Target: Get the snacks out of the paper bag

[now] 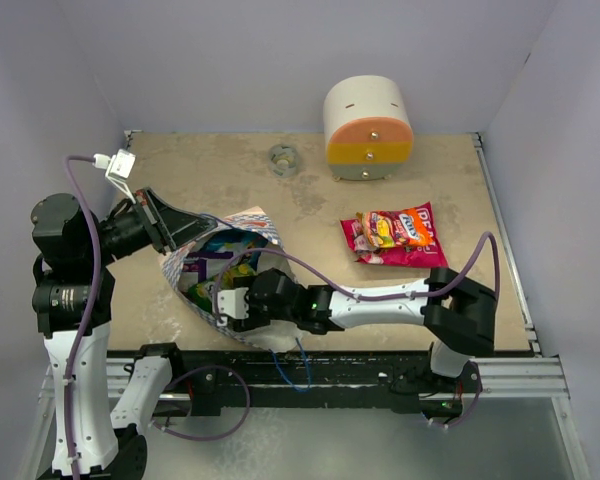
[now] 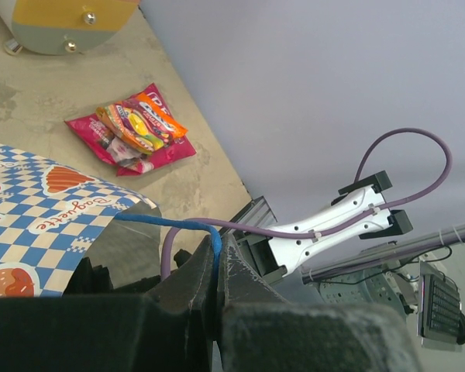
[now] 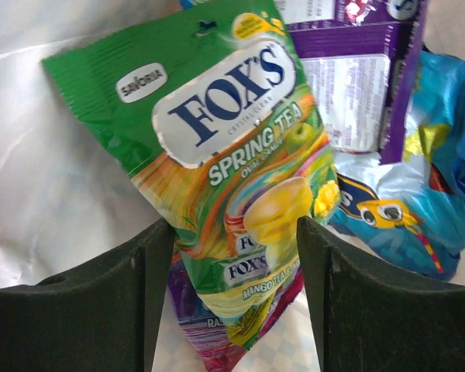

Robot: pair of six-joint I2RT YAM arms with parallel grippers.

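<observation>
The right end effector (image 3: 234, 232) is inside the paper bag (image 1: 185, 265). Its jaws stand apart, with a green packet (image 3: 225, 132) between them. A purple packet (image 3: 356, 46) and a blue packet (image 3: 403, 194) lie just behind. The left end effector (image 2: 217, 271) is closed on the bag's blue cord handle (image 2: 163, 223). Further right, red packets (image 1: 392, 235) lie on the desk (image 1: 230, 180).

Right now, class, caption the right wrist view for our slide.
Open right tool straddles a glossy green Fox's candy packet inside the cream-lined paper bag, beside a blue foil packet.
</observation>
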